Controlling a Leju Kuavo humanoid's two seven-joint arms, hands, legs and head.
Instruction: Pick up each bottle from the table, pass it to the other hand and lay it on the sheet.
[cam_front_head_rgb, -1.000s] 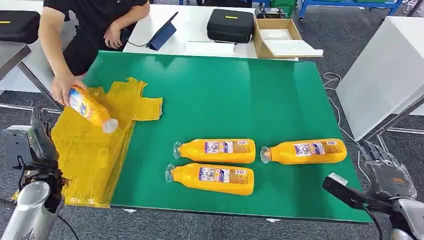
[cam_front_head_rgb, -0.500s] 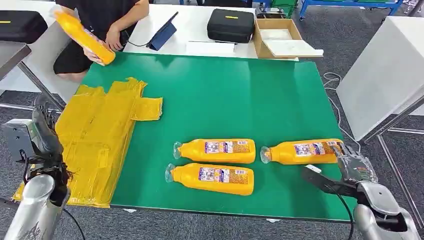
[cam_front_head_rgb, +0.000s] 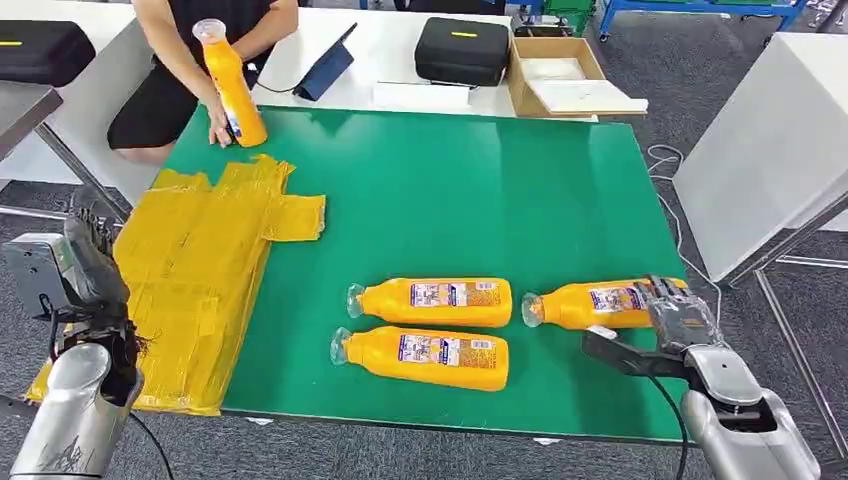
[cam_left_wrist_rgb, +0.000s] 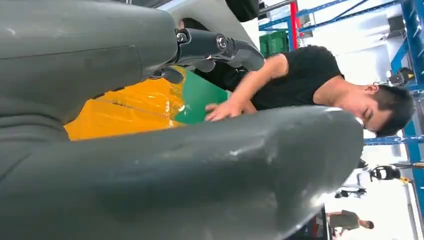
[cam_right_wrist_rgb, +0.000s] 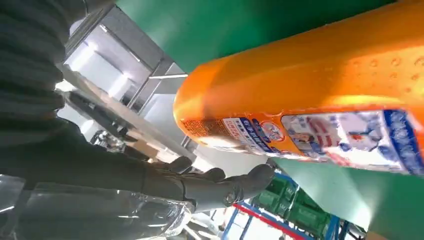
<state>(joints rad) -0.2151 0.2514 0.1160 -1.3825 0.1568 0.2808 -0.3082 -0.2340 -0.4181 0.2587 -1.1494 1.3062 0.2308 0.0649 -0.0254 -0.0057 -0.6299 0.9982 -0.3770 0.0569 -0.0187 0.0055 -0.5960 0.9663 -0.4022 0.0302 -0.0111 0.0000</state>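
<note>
Right now the right hand (cam_front_head_rgb: 678, 312) sits at the base end of the nearest orange bottle (cam_front_head_rgb: 590, 304), fingers spread, not yet gripping; the bottle's long axis runs away from it across the green tabletop (cam_front_head_rgb: 480, 190) toward the far-off left hand (cam_front_head_rgb: 90, 275), whose grip I cannot tell.

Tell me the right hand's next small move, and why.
Probably close the right hand around the base end of the rightmost orange bottle. That hand sits at the bottle's base with its fingers spread beside it, not yet gripping, and the bottle lies flat on the green table.
</note>
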